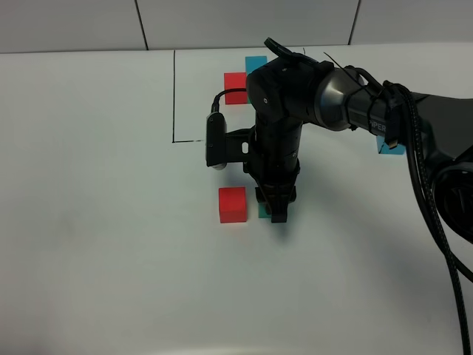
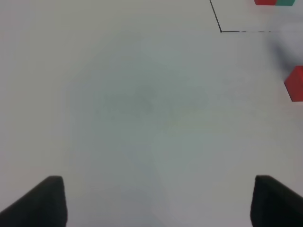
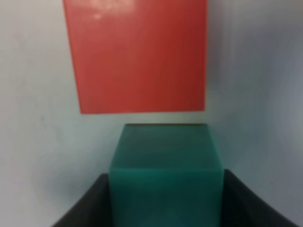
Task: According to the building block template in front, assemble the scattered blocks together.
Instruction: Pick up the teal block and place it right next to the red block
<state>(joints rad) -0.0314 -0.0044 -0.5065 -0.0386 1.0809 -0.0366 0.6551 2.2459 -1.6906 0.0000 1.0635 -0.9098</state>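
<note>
My right gripper [image 1: 275, 208] reaches across the middle and is shut on the teal-green block [image 3: 165, 165], which rests on the white table. The block shows as a sliver [image 1: 263, 211] beside the fingers. The red block [image 1: 232, 204] lies just left of it, a narrow gap apart, and it also shows in the right wrist view [image 3: 137, 54]. The sky-blue block [image 1: 390, 147] peeks out behind the right arm. The building block template [image 1: 236, 86] sits at the back inside its black outline [image 1: 174, 96], partly hidden by the arm. My left gripper [image 2: 158, 203] is open over bare table.
The right arm's dark body and cables [image 1: 414, 148] span the right side of the table. The wall's lower edge [image 1: 89, 50] bounds the table at the back. In the left wrist view the red block [image 2: 296, 84] sits at the frame's edge.
</note>
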